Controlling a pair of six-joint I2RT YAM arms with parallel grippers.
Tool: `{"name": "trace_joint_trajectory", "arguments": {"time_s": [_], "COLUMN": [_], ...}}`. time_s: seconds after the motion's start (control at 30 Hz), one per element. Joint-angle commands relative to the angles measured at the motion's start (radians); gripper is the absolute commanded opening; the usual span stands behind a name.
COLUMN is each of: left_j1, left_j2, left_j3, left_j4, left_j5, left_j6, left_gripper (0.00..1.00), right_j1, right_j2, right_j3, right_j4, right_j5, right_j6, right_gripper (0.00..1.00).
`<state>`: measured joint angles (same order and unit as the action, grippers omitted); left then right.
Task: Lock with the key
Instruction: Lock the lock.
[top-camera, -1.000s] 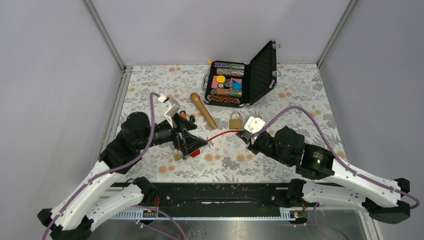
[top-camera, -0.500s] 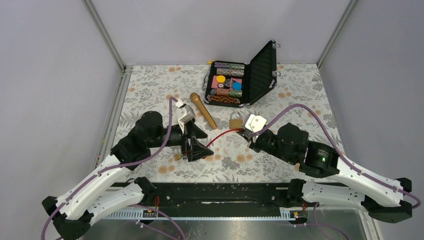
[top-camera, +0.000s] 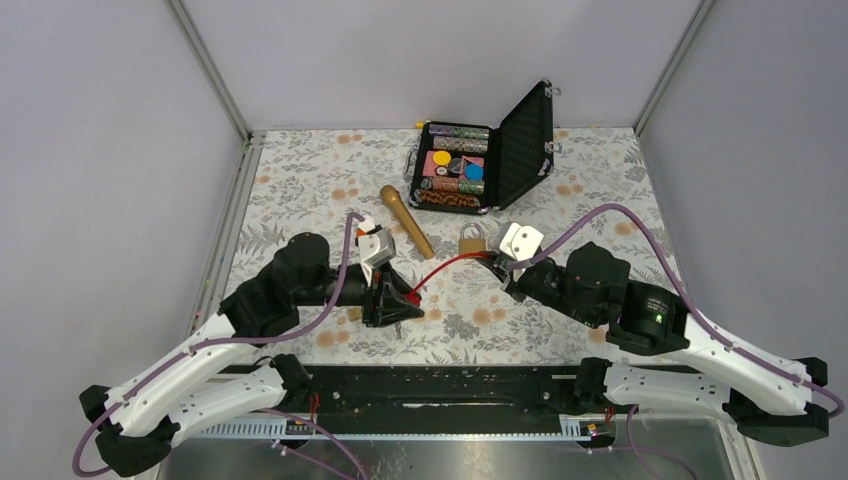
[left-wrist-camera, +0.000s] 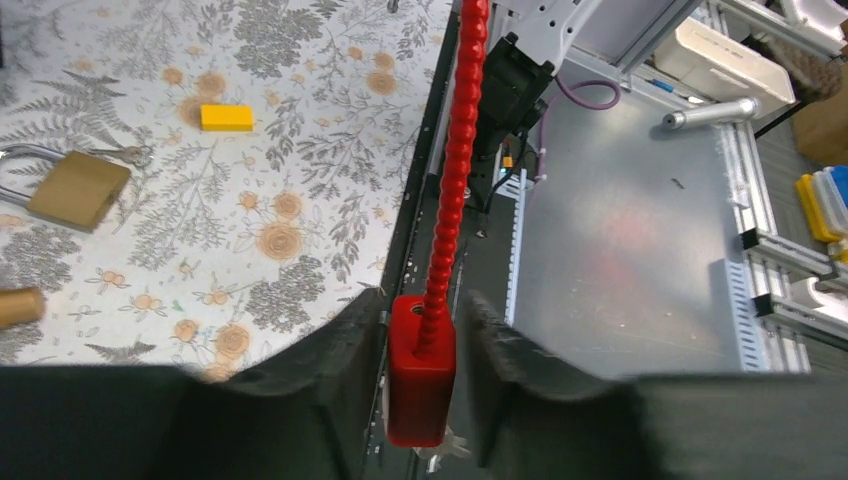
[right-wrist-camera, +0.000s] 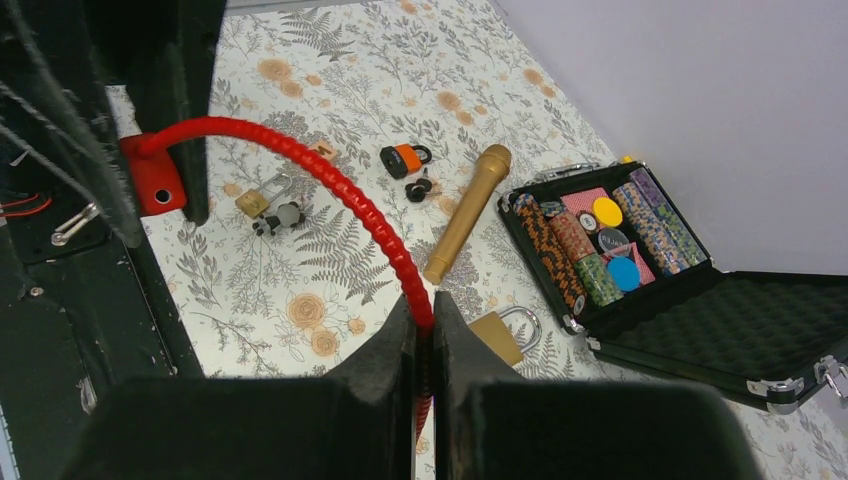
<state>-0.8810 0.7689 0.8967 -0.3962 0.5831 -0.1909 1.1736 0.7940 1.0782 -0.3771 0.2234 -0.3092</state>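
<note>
A red cable lock hangs between my two grippers. My left gripper (top-camera: 401, 300) (left-wrist-camera: 425, 312) has its jaws close on either side of the red lock body (left-wrist-camera: 420, 372) (top-camera: 409, 297), and a thin gap shows on the body's right side. A silvery piece that looks like a key (left-wrist-camera: 440, 450) sticks out under the body. The red ribbed cable (top-camera: 450, 264) (right-wrist-camera: 350, 205) arcs across to my right gripper (top-camera: 497, 265) (right-wrist-camera: 425, 312), which is shut on it.
A brass padlock (top-camera: 472, 243) (right-wrist-camera: 497, 337) lies just beyond the right gripper, beside a golden microphone (top-camera: 407, 220). An open black case of poker chips (top-camera: 455, 170) stands behind them. An orange padlock (right-wrist-camera: 403, 158), a small brass padlock (right-wrist-camera: 262, 205) and a yellow block (left-wrist-camera: 226, 117) lie on the floral cloth.
My left arm moved right to the red lock body and its jaws narrowed around it. The right gripper rose slightly, still holding the cable.
</note>
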Motion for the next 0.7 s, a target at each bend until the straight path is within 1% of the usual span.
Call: {"name": "trace_joint_trajectory", "arguments": {"time_s": [0.0,0.03,0.07,0.17,0.23,0.33,0.37,0.43,0.5,0.57,0.63,0.67], "left_j1": [-0.004,-0.004,-0.004,-0.004,-0.004,-0.007,-0.009,-0.013,-0.02,-0.023,-0.026,-0.026], "left_j2": [-0.011,-0.012,-0.015,-0.03,-0.035,-0.036,-0.037,-0.037,-0.04,-0.038,-0.037,-0.034], "left_j3": [0.031,0.036,0.038,0.043,0.042,0.043,0.042,0.044,0.044,0.043,0.042,0.04], "left_j4": [0.012,0.005,-0.003,-0.019,-0.021,-0.026,-0.027,-0.03,-0.032,-0.033,-0.032,-0.026], "left_j5": [-0.038,-0.044,-0.051,-0.073,-0.069,-0.069,-0.068,-0.067,-0.068,-0.07,-0.079,-0.086], "left_j6": [0.013,0.013,0.015,0.019,0.022,0.026,0.027,0.029,0.033,0.034,0.032,0.028], "left_gripper": [0.47,0.54,0.58,0.58,0.51,0.35,0.28,0.23,0.21,0.13,0.01,0.0], "right_j1": [0.005,0.005,0.006,0.005,0.005,0.005,0.005,0.005,0.005,0.005,0.005,0.005], "right_j2": [-0.019,-0.019,-0.019,-0.019,-0.02,-0.019,-0.019,-0.021,-0.023,-0.025,-0.027,-0.028], "right_j3": [0.048,0.048,0.048,0.049,0.047,0.047,0.047,0.048,0.048,0.049,0.054,0.054], "right_j4": [0.03,0.027,0.023,0.014,0.012,0.012,0.011,0.011,0.011,0.011,0.014,0.02], "right_j5": [0.0,0.0,-0.001,-0.003,-0.005,-0.006,-0.006,-0.006,-0.004,-0.004,0.003,0.004], "right_j6": [0.007,0.007,0.007,0.007,0.008,0.009,0.01,0.011,0.014,0.021,0.036,0.053], "right_gripper": [0.0,0.0,0.0,0.0,0.0,0.0,0.0,0.0,0.0,0.0,0.0,0.0]}}
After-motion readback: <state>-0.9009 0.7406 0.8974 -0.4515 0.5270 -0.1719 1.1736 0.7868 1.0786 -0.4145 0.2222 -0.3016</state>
